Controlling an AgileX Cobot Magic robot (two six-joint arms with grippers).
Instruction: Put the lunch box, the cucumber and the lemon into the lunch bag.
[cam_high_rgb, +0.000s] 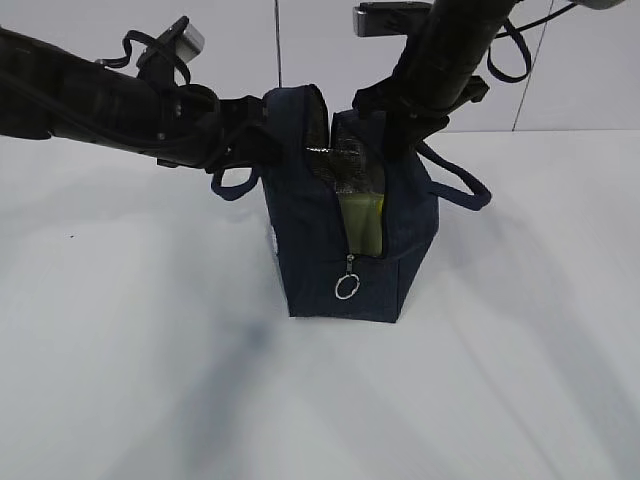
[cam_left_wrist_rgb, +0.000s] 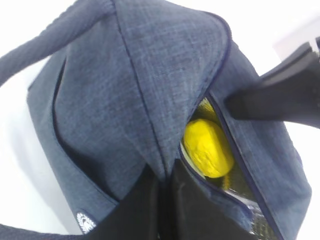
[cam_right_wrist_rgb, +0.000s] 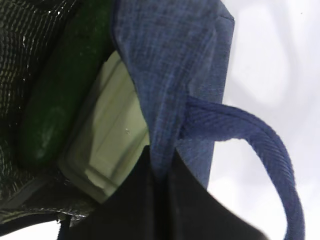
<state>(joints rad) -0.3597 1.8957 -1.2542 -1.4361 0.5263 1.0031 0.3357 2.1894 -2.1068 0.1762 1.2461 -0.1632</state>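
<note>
1. Left pincer (cam_left_wrist_rgb: 162, 200) is clenched on the lunch bag's (cam_high_rgb: 305, 240) left top edge; the lemon (cam_left_wrist_rgb: 207, 147) sits inside, just beside it.
2. Right pincer (cam_right_wrist_rgb: 160, 200) is clenched on the bag's right edge; the lunch box (cam_right_wrist_rgb: 112, 140) and cucumber (cam_right_wrist_rgb: 60, 110) lie inside, beside it.
3. The bag stands on the desk (cam_high_rgb: 150, 380).

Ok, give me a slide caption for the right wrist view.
Right gripper pinching the lunch bag's rim, cucumber and lunch box inside.

Lunch bag (cam_high_rgb: 310, 260) on table (cam_high_rgb: 120, 380); lunch box (cam_right_wrist_rgb: 107, 140), cucumber (cam_right_wrist_rgb: 60, 110), lemon (cam_left_wrist_rgb: 207, 147) inside bag.
</note>
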